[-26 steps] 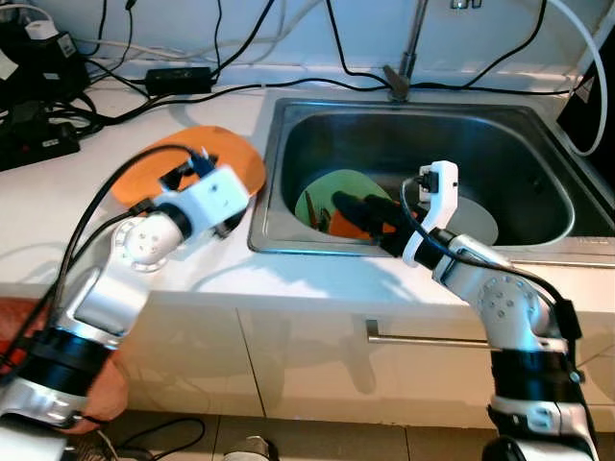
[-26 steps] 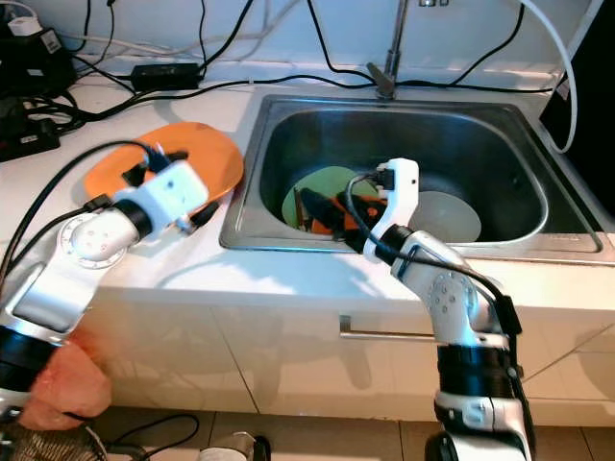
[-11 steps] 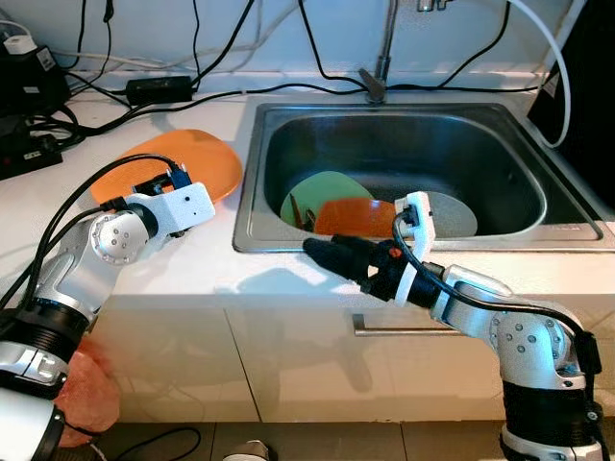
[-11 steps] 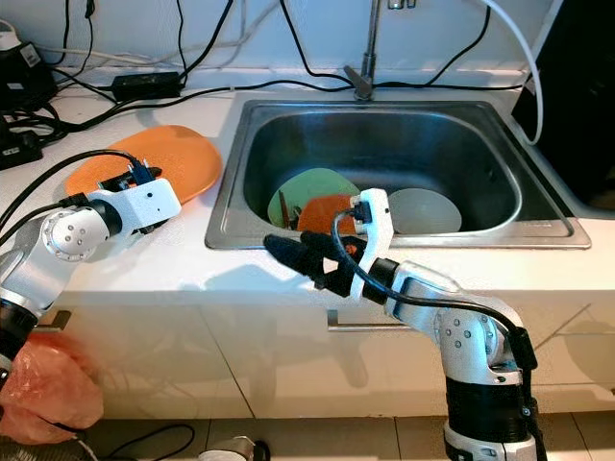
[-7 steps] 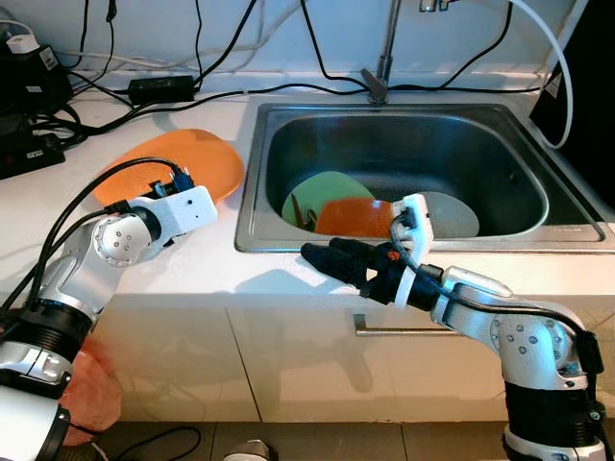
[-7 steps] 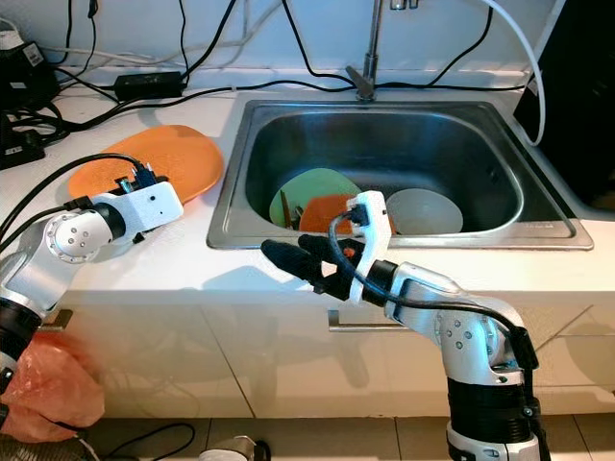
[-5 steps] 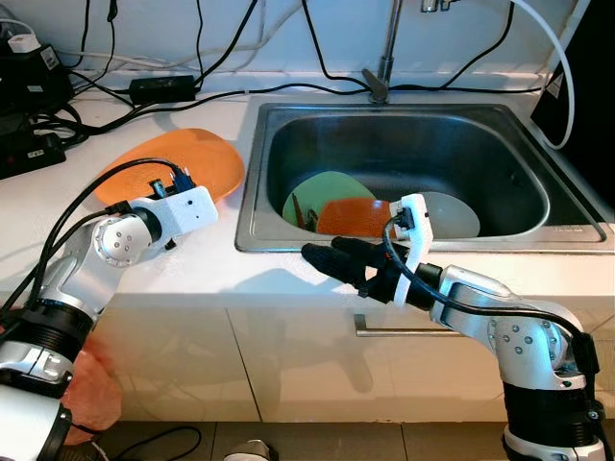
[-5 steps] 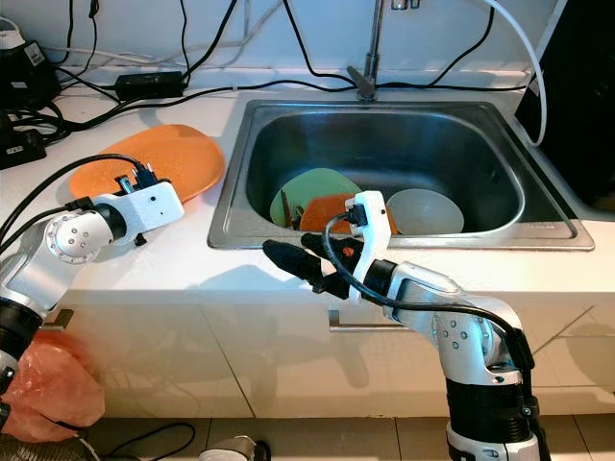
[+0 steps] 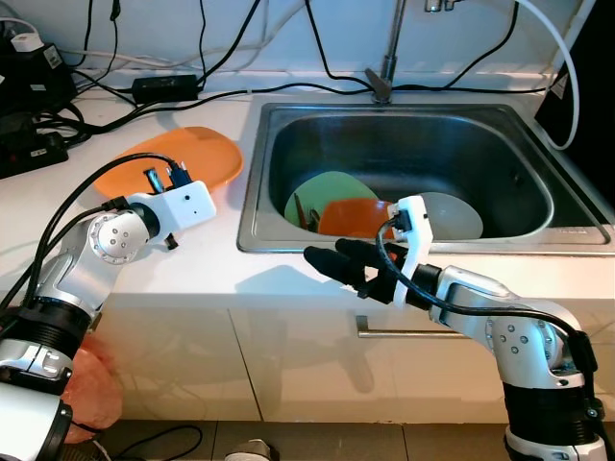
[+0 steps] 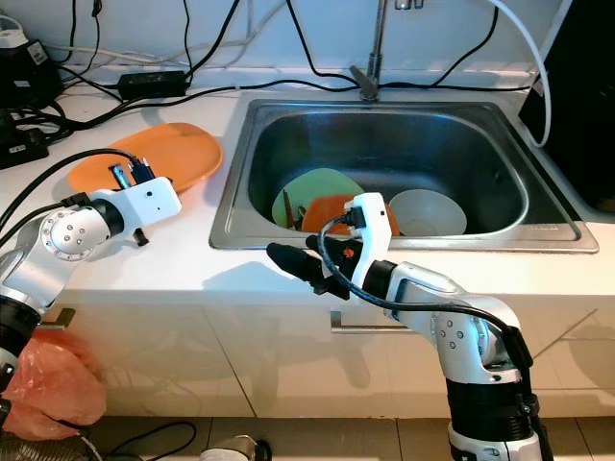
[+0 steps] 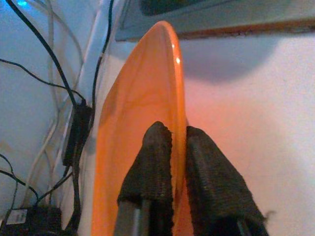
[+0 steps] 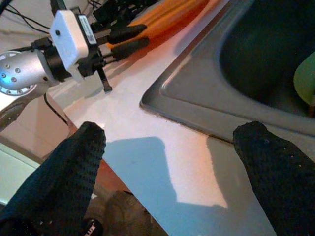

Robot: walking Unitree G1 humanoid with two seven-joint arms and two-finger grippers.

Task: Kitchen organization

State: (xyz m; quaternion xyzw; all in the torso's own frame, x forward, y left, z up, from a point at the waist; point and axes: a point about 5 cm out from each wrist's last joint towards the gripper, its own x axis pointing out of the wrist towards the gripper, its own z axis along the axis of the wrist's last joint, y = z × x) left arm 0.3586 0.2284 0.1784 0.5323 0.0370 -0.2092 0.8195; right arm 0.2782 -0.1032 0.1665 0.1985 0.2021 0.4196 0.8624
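At left of the frame, the left hand (image 11: 170,162) is clamped on the rim of the orange plate (image 9: 197,158), which lies on the white bench (image 9: 58,211). Lower centre, the right hand (image 10: 303,257) hovers above the bench edge before the sink (image 9: 538,235), fingers spread apart.

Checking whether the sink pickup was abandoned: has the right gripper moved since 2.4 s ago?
Yes. The right gripper has come out of the sink toward the robot, and is now over the counter's front edge, open and empty.
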